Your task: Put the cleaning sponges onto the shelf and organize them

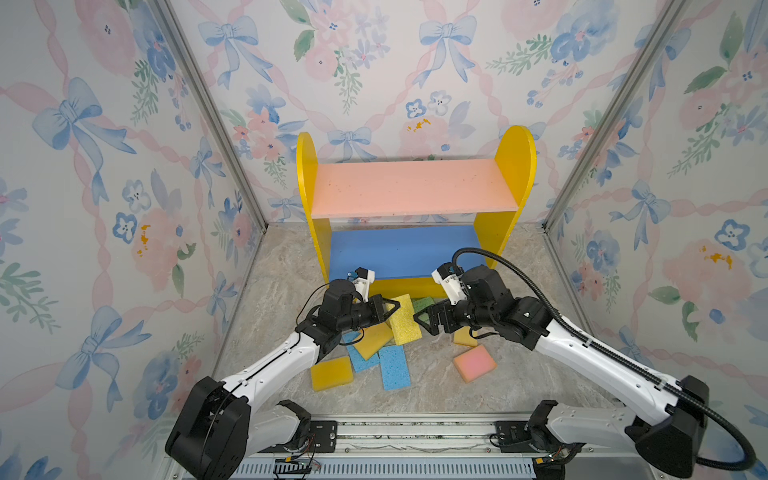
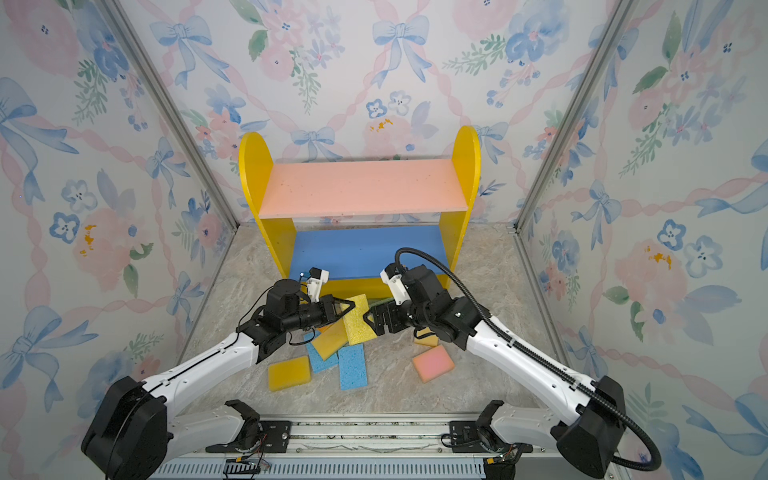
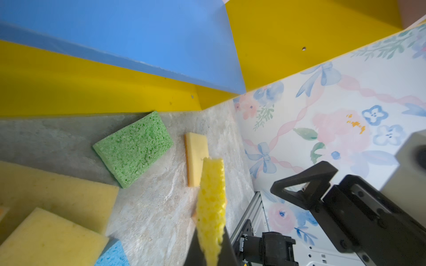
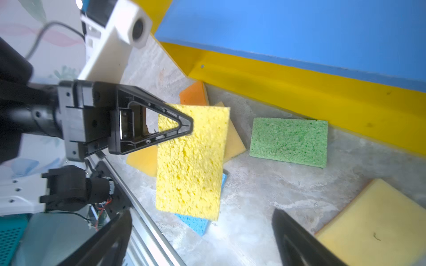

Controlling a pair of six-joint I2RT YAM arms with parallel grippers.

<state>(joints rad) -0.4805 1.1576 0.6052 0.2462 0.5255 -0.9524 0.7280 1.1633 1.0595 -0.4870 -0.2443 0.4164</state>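
Left jaws are squeezed shut on the bright yellow sponge point(image 4: 191, 161). My left gripper point(image 4: 187, 126) bites it only near one top corner, so most of it hangs down in the air. Right jaws are spread wide with nothing in them, and my right gripper point(image 1: 423, 319) sits just beside the hanging sponge.

The shelf point(image 1: 515, 166) stands at the back. Its pink board point(image 1: 411, 187) and its blue board point(image 1: 399, 249) are both bare. The other sponges lie on the floor point(image 1: 436, 386) in front of it. I see a green one point(image 4: 289, 141) near the shelf's foot, blue ones point(image 1: 392, 368), a pink one point(image 1: 473, 363) and some yellow and orange ones.

I think a few things could go wrong. My bite is small and the sponge is soft, so it could slip out or swing if I move fast. It hangs low, so its bottom edge could catch on the front of the blue board and get knocked out. My two grippers are very close, so they could bump. A floppy sponge may also land crooked and slide off the edge.
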